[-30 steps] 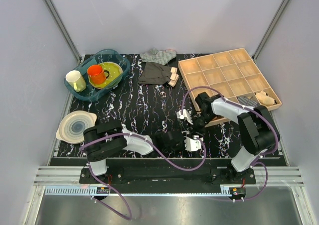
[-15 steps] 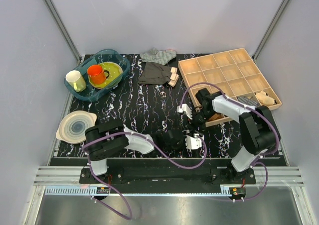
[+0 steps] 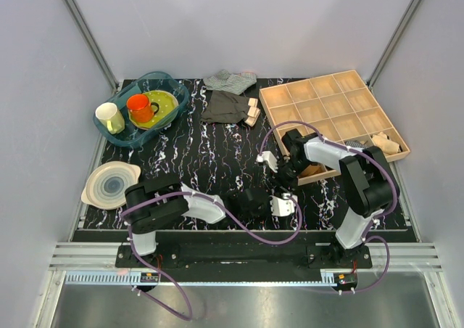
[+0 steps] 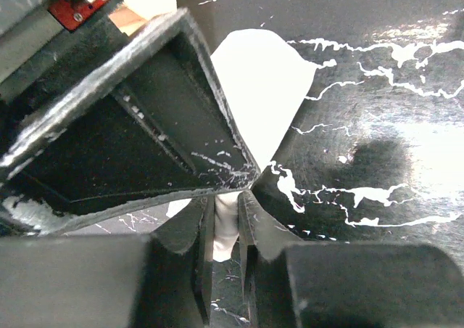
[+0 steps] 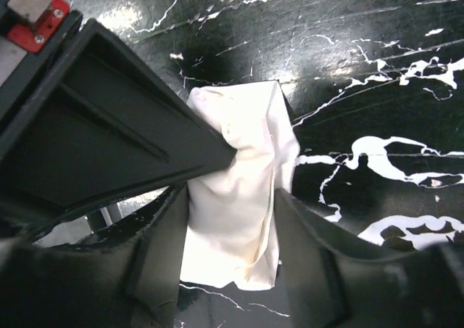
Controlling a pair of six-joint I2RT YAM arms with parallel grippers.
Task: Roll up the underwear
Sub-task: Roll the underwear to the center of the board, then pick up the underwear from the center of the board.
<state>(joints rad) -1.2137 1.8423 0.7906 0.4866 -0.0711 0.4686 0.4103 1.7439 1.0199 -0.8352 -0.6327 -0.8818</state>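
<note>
Item: the underwear (image 5: 245, 161), thin white cloth, low on the black marbled table (image 3: 210, 161), bunched lengthwise beneath the hands. Right hand (image 5: 230, 230): closing round the bunched width, with cloth filling the gap between its fingers. Left hand (image 4: 225, 223): pinched shut on a narrow fold, the rest of the white cloth spreading out ahead of its fingertips. Step in hand, as judged: forming the roll. To do it well, keep both grips low to the table and turn the cloth over itself evenly so neither end runs ahead. Hold light tension between the two hands (cloth this thin looks likely to slacken and unroll), and let go only once the roll sits on its own loose edge. Containers: wooden compartment tray (image 3: 308, 80), just beyond the right hand and to its right, holding a pale bundle (image 3: 384, 143) in a compartment far to that hand's right; what lies in the cell under the right forearm cannot be told. Blue basin (image 3: 183, 96), well beyond the left hand and to its left, holding a cream mug (image 3: 109, 117), an orange cup (image 3: 140, 107) and a yellow-green plate (image 3: 165, 103).
</note>
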